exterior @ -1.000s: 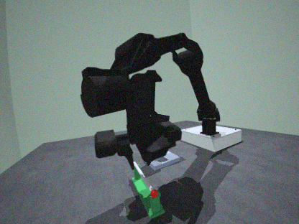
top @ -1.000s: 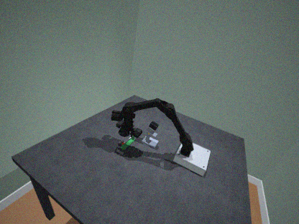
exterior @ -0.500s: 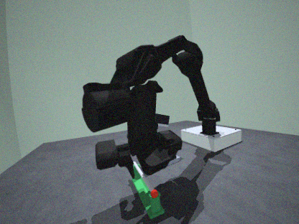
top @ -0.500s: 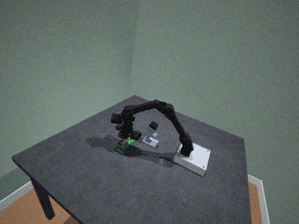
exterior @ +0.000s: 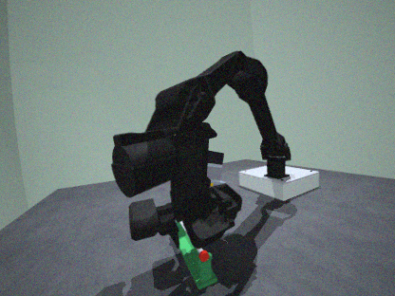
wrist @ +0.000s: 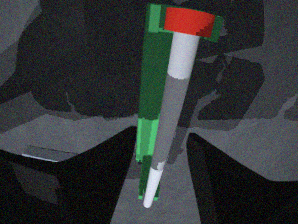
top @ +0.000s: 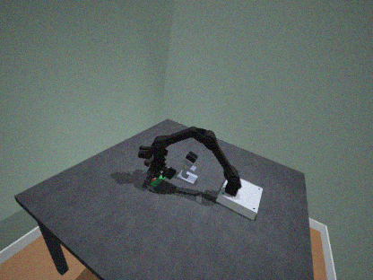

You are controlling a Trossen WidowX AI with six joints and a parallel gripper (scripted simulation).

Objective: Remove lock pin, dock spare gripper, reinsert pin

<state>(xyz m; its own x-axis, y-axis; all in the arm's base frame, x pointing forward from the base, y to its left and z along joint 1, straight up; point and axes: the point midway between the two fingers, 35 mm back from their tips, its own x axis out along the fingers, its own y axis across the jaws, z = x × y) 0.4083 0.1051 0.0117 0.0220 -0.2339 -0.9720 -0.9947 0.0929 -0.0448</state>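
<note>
The lock pin (top: 154,179) (exterior: 204,256) (wrist: 182,55), white and grey with a red head, lies along a green holder (top: 158,182) (exterior: 203,277) (wrist: 151,80). My gripper (wrist: 162,135) is part-way open and low over them; in the wrist view the pin's shaft passes between the fingertips, with a gap on both sides. The pale mount (top: 191,179) stands beside the holder. The spare gripper, a dark block (top: 191,156) (exterior: 216,157), shows above the mount's base, with a small yellow spot under it; how deep it sits in the socket cannot be told.
The arm's white base box (top: 247,197) (exterior: 253,183) stands on the dark table (top: 148,233) (exterior: 332,237), to the right of the mount in the top view. The arm arches over from it. In the exterior view my wrist hides most of the mount.
</note>
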